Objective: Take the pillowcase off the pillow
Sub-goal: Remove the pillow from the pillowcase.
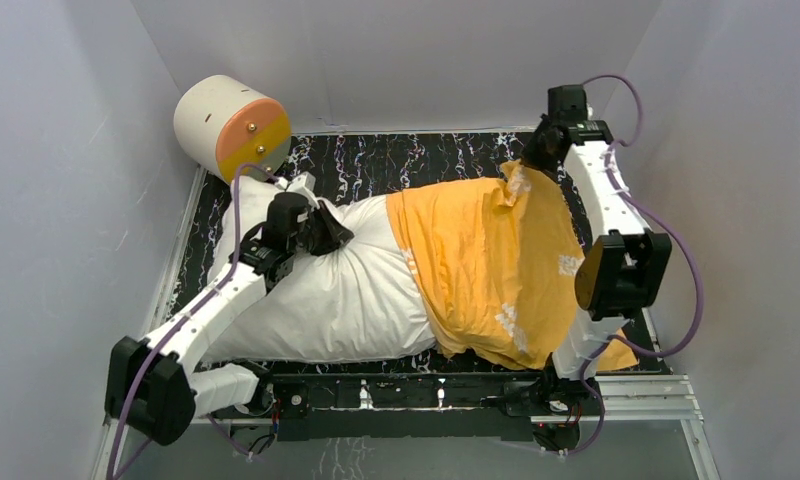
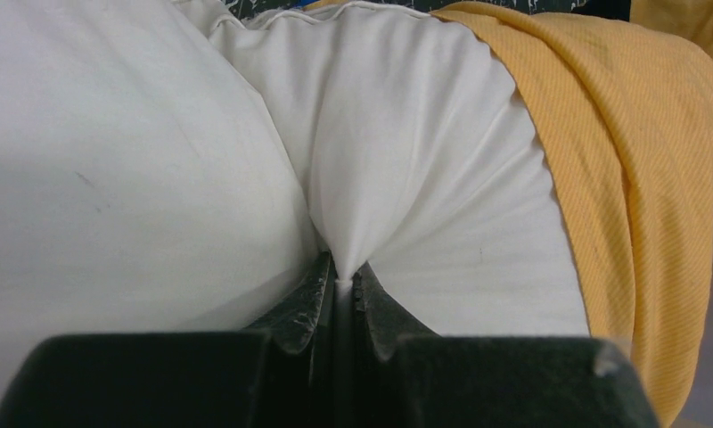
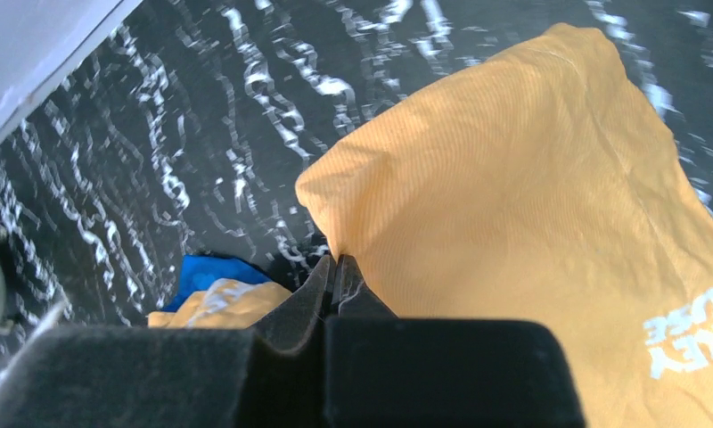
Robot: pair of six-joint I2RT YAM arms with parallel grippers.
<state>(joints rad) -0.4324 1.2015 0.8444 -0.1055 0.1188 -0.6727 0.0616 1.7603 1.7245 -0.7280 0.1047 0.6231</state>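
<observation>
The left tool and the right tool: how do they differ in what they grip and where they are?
The left tool pinches a fold of the white pillow; the right tool pinches the orange-yellow pillowcase. The left tool sits over the pillow's bare part, the right tool at the pillowcase's far corner. Both are shut on fabric.

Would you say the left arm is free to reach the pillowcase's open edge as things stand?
Probably not yet: the left gripper is shut on a pinch of the pillow; once released, the pillowcase edge lies close by.
</observation>
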